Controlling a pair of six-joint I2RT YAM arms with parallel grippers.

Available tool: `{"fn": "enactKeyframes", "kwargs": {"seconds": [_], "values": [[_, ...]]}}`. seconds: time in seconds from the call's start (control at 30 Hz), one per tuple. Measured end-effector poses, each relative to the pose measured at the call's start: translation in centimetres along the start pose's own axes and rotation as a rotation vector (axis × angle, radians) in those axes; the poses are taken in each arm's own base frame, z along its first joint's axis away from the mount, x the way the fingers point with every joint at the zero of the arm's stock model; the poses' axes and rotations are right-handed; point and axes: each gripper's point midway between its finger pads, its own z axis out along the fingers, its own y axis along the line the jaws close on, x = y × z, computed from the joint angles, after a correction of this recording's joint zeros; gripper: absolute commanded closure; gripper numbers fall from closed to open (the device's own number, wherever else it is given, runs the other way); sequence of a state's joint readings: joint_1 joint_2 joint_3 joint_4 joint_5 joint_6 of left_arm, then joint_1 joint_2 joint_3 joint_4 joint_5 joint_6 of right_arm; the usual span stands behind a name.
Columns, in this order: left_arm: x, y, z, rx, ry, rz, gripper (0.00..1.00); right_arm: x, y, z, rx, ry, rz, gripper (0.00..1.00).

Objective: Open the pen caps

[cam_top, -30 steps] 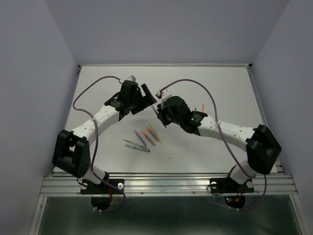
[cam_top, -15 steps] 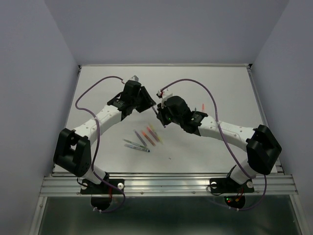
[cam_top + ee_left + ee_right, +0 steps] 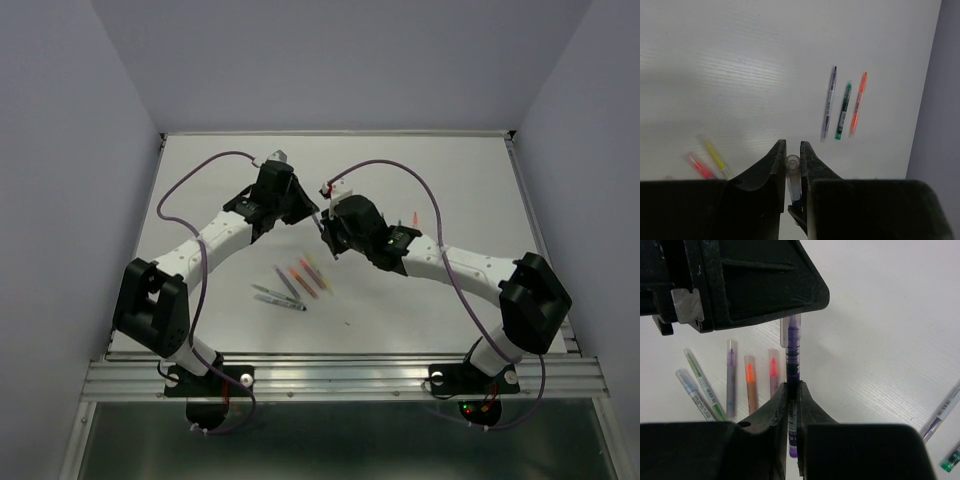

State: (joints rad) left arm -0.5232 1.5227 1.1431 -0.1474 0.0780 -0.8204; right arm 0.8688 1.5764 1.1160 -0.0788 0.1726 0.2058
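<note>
We see the right gripper [image 3: 792, 386] pinching a thin purple plastic pen [image 3: 793, 347] by its barrel. The left gripper [image 3: 792, 146] clamps that pen's clear tubular cap [image 3: 792, 163].

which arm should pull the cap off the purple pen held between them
Left. The left fingers pinch the clear cap at the pen's end, while the right fingers clamp the purple barrel, so right should probably just hold steady.
</note>
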Motion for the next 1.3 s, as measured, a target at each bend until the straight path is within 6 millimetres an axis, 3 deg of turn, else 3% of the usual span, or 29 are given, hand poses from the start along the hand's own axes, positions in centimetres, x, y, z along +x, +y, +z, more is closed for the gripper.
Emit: {"fn": "enactKeyframes", "kwargs": {"seconds": [0.17, 0.27, 0.47, 0.6, 0.8, 0.97, 1.03, 1.1, 1.13, 1.2, 1.23, 1.3], "values": [[-0.2, -0.1, 0.2, -0.004, -0.004, 0.004, 1.00, -0.2, -0.2, 0.1, 0.014, -0.002, 0.000, 0.92], [-0.2, -0.2, 0.2, -0.005, -0.011, 0.011, 1.00, -0.3, -0.2, 0.2, 0.019, -0.001, -0.002, 0.77], [0.3, -0.7, 0.2, 0.001, -0.009, 0.029, 1.00, -0.2, -0.4, 0.8, 0.033, 0.008, -0.007, 0.76], [0.4, -0.8, 0.1, 0.003, -0.008, 0.036, 1.00, 0.0, -0.5, 1.0, 0.040, 0.013, -0.013, 0.99], [-0.4, -0.7, 0.0, -0.016, -0.040, 0.042, 1.00, -0.2, -0.1, 1.1, 0.018, 0.009, -0.014, 0.99], [-2.7, -1.4, -0.4, -0.026, -0.042, 0.037, 1.00, -1.9, 0.3, 1.0, -0.024, -0.070, 0.012, 0.99], [-5.1, -1.7, -0.3, -0.028, -0.077, 0.020, 1.00, -1.6, 0.3, 0.5, -0.051, -0.078, 0.030, 0.99], [-10.7, -1.3, -0.3, -0.030, -0.201, -0.021, 1.00, 2.1, 0.4, -1.0, -0.084, 0.001, 0.041, 0.99], [-14.3, -0.4, -0.8, -0.045, -0.283, -0.050, 1.00, 3.8, 0.4, -1.6, -0.097, 0.039, 0.045, 0.99], [-19.1, 1.4, -2.3, -0.072, -0.404, -0.089, 1.00, 7.2, 0.4, -2.6, -0.112, 0.119, 0.058, 0.99], [-21.0, 2.5, -3.1, -0.091, -0.452, -0.106, 1.00, 8.7, 0.3, -3.1, -0.114, 0.156, 0.063, 0.99], [-22.7, 4.1, -4.0, -0.124, -0.501, -0.123, 1.00, 10.3, 0.1, -3.5, -0.106, 0.198, 0.075, 0.99]]}}
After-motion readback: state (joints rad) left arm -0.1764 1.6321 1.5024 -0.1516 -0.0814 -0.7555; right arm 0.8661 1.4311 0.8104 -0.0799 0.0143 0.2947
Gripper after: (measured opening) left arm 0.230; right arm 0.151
